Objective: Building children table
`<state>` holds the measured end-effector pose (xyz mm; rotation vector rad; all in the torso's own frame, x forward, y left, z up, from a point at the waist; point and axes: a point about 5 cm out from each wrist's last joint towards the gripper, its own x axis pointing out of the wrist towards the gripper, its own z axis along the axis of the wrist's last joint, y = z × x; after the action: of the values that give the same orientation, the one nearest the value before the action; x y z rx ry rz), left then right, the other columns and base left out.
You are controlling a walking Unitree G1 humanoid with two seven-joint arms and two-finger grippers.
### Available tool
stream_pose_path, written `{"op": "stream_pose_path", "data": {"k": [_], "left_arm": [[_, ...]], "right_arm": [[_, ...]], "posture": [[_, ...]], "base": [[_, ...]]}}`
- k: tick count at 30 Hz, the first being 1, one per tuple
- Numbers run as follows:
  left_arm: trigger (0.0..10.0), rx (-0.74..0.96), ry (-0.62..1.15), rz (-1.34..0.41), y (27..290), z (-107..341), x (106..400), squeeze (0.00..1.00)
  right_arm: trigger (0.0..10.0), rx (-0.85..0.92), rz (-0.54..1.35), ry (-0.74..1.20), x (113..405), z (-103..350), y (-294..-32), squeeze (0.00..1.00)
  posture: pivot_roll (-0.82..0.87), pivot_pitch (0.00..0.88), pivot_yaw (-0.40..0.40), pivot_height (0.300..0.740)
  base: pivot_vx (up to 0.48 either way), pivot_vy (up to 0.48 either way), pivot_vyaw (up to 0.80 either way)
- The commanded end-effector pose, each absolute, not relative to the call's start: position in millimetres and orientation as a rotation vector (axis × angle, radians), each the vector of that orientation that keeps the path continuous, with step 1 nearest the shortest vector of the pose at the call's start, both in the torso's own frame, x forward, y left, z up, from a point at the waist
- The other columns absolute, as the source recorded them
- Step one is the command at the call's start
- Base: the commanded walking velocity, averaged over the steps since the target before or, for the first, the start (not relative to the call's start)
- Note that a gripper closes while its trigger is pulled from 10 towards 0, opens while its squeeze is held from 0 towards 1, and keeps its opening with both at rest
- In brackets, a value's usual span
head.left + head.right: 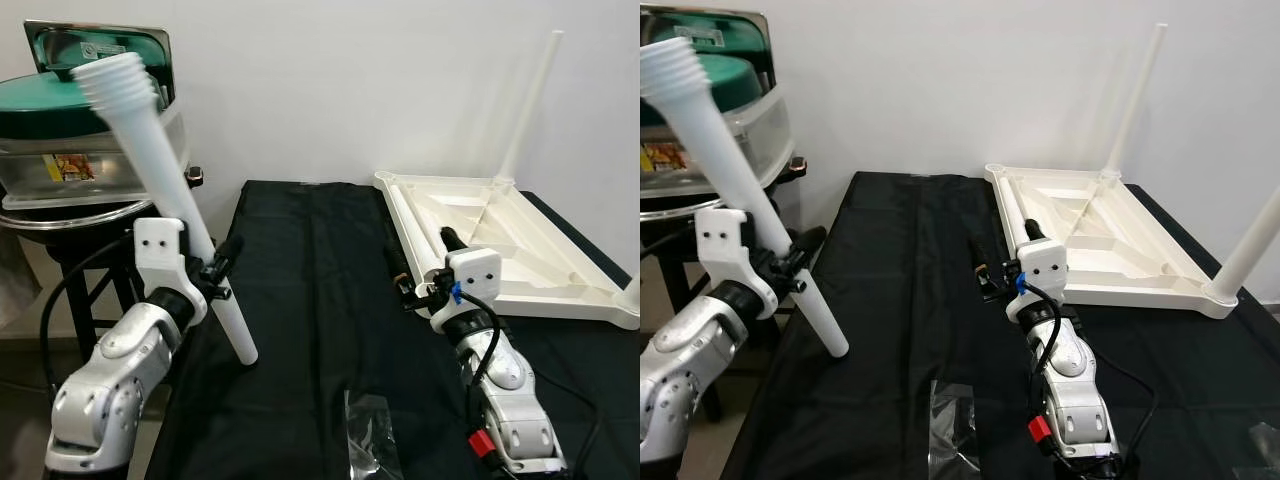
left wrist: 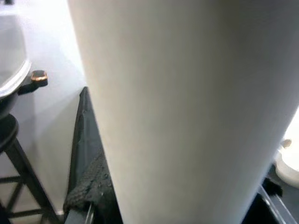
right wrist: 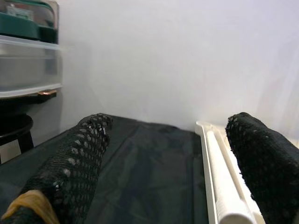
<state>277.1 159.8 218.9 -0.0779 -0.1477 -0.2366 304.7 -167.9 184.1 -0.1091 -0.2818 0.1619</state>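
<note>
White plastic table leg [image 1: 165, 190] clamped in left tool [image 1: 214, 272], tilted, threaded end up, over black-clothed worktop [image 1: 300, 300]. Right tool [image 1: 1002, 262] spread, empty, beside upturned white tabletop [image 1: 500, 235] (two legs fitted). Advice: turn thread down, square w/ socket before twisting.

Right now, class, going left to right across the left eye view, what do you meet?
Green-lidded container → leg in the left claw → plastic bag → right claw → upturned tabletop.
</note>
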Motion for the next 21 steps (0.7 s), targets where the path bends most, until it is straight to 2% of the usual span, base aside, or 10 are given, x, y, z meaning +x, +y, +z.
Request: {"op": "stream_pose_path", "data": {"k": [1,6,14,21], "left_arm": [[10.0,-0.044,-0.149,-0.286,148.9,215.5,269.7,0.0],[10.0,-0.057,-0.163,-0.316,142.8,218.6,264.4,0.0],[10.0,-0.009,-0.23,-0.301,145.6,230.7,274.1,0.0],[10.0,0.016,-0.24,-0.346,141.8,233.0,272.3,0.0]], "right_arm": [[10.0,-0.101,0.179,-0.253,302.7,179.7,-161.1,0.0],[10.0,-0.083,0.21,-0.243,301.1,178.3,-152.9,0.0],[10.0,-0.074,0.215,-0.238,306.7,181.5,-142.8,0.0],[10.0,-0.079,0.21,-0.236,307.1,183.5,-142.9,0.0]], "posture": [[0.04,0.0,-0.026,0.74],[0.05,0.0,-0.032,0.74],[0.05,0.0,-0.025,0.74],[0.04,0.0,-0.019,0.74]], "base": [[0.0,0.0,0.0],[0.0,0.0,0.0],[0.0,0.0,0.0],[0.0,0.0,0.0]]}}
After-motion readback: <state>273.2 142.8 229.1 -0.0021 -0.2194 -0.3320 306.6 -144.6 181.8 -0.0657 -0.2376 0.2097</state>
